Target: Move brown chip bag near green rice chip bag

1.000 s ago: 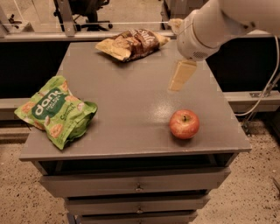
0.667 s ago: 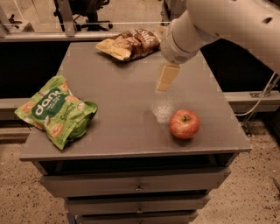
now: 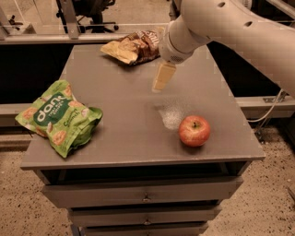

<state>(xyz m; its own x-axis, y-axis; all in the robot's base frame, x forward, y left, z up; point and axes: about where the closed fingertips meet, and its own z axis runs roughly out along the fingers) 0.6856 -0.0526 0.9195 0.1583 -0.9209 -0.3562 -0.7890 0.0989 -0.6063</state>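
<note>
The brown chip bag (image 3: 133, 46), dark brown with tan edges, lies at the far edge of the grey table (image 3: 120, 115). The green rice chip bag (image 3: 59, 117) lies at the table's left edge, hanging a little over it. My gripper (image 3: 161, 79) hangs from the white arm over the middle of the table. It is just right of and nearer than the brown bag, above the tabletop and apart from the bag. It holds nothing that I can see.
A red apple (image 3: 194, 130) sits on the table's right front part. A shiny patch (image 3: 171, 115) lies on the tabletop next to it. Drawers (image 3: 143, 196) are below the table. Chair legs (image 3: 87, 14) stand behind.
My arm and gripper have moved left across the table, from above the apple's side toward the brown chip bag. The bags and apple have not moved.
</note>
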